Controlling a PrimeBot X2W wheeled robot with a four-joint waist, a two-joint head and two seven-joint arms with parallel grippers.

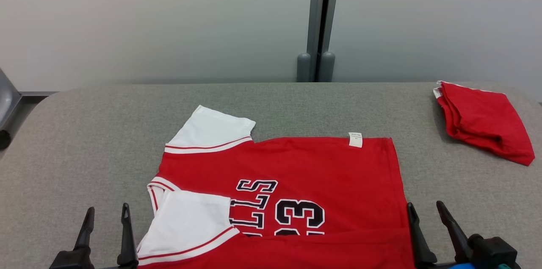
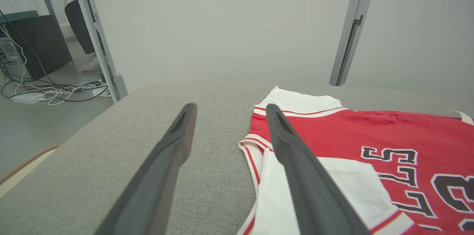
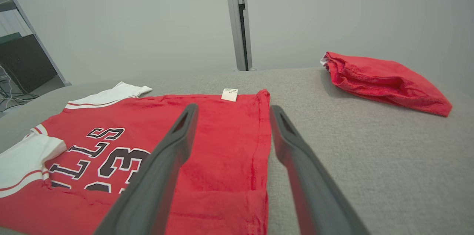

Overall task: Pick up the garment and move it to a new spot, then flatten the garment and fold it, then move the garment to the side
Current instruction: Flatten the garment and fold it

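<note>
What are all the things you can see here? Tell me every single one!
table: one, grey, fabric-covered, under everything.
jersey: one, red with white sleeves and black lettering, laid out at the table's near middle.
label: one, white, on the jersey's far edge.
folded cloth: one, red, table's far right, apart from the jersey.
post: one, grey, upright behind the table.
cables: several, white and black, on the floor to the left.
left gripper: one, dark fingers, open, beside the jersey's near sleeve.
right gripper: one, dark, open, by the jersey's right edge.
</note>
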